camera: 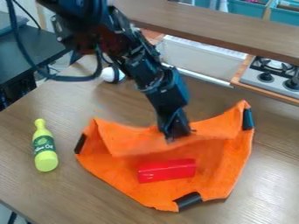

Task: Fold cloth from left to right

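The gripper (173, 134) points down at the far edge of the orange cloth (219, 168), near the middle of that edge, and is shut on the fabric. From there the cloth's far part stands up and bends over towards the near side, making a flap that stretches left and right of the gripper. Dark clips or bands sit at the left, right and near edges of the cloth. A red block (167, 170) lies on the cloth in front of the flap.
A yellow-green bottle (45, 148) stands on the wooden table (35, 188) left of the cloth. A white round object (111, 75) is behind the arm. A toy stove (274, 74) stands at the back right, under a wooden shelf (222, 28).
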